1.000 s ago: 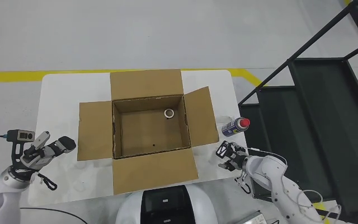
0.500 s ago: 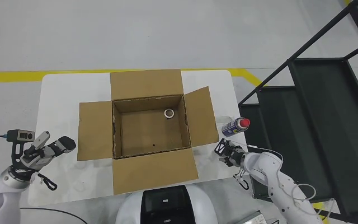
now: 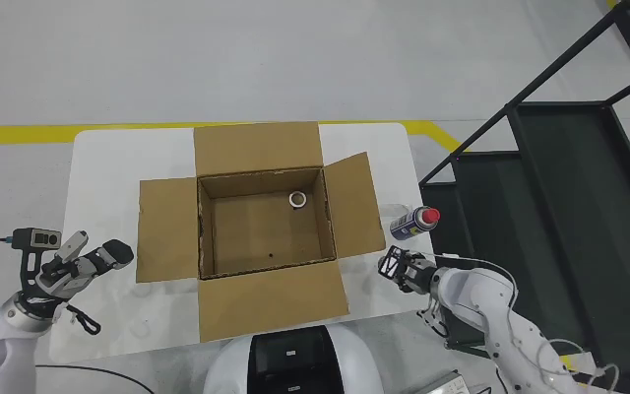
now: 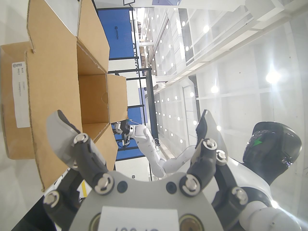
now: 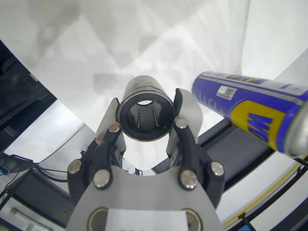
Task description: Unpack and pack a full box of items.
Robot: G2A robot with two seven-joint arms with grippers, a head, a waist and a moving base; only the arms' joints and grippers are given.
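**One item in box as robot grips metal sleeve**

The robot's right gripper (image 3: 399, 268) pinches a short metal sleeve (image 5: 144, 90) betw. both fingers. It holds the sleeve low over the table (image 3: 108, 167) near the right front corner, just off the box's near-right flaps. The left gripper (image 4: 130, 121) hangs w/ fingers spread wide and nothing betw. them. It sits at the table's left front edge, beside the left flap.

The cardboard box (image 3: 261, 231) sits mid-table w/ all four flaps folded out. The only item seen inside is a small roll of tape (image 3: 297, 199), set against the far wall toward the right corner. Outside, a blue spray can (image 3: 413, 223) w/ red cap stands upright at the table's right edge, just beyond the right flap. It is near the held sleeve but apart from it.

Judging by the layout, work is around the halfway turn. The sleeve and can are out and the tape is in the box. Whether the sleeve is headed out or back in can't be told from here. Most of the repack, at least, appears to be left to do.
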